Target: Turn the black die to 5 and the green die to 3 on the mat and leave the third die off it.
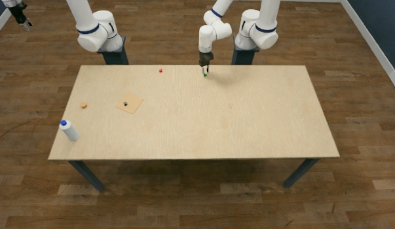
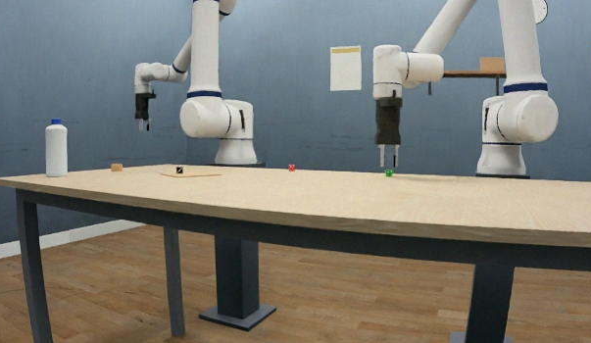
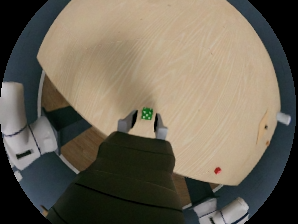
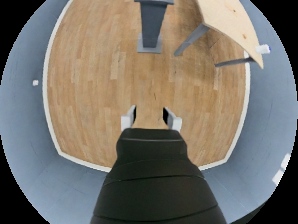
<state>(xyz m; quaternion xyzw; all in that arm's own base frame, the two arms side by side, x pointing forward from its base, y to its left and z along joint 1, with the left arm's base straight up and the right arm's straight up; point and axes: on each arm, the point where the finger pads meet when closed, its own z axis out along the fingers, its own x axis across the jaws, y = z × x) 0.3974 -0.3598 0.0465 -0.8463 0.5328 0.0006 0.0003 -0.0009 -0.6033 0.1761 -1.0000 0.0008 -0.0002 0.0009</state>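
The green die (image 1: pixel 205 75) (image 2: pixel 389 172) (image 3: pixel 147 113) lies on the table near its rear edge. White pips show on its top, too small to read surely. My left gripper (image 1: pixel 205 69) (image 2: pixel 389 165) (image 3: pixel 146 117) is open and points down just above it, with nothing between the fingers. The black die (image 1: pixel 125 104) (image 2: pixel 179 170) (image 3: pixel 266 127) sits on the tan mat (image 1: pixel 135 101) (image 2: pixel 206 174); its top number is unreadable. The red die (image 1: pixel 160 70) (image 2: pixel 291 168) (image 3: pixel 217 170) lies off the mat near the rear edge. My right gripper (image 1: pixel 28 24) (image 2: pixel 144 128) (image 4: pixel 149 111) is open and empty, away from the table.
A small orange-tan block (image 1: pixel 84 105) (image 2: pixel 117 168) (image 3: pixel 267 143) lies beyond the mat, toward the table's left end in the top view. A white bottle (image 1: pixel 70 131) (image 2: pixel 56 149) (image 3: pixel 284 118) (image 4: pixel 262 49) with a blue cap stands near that end.
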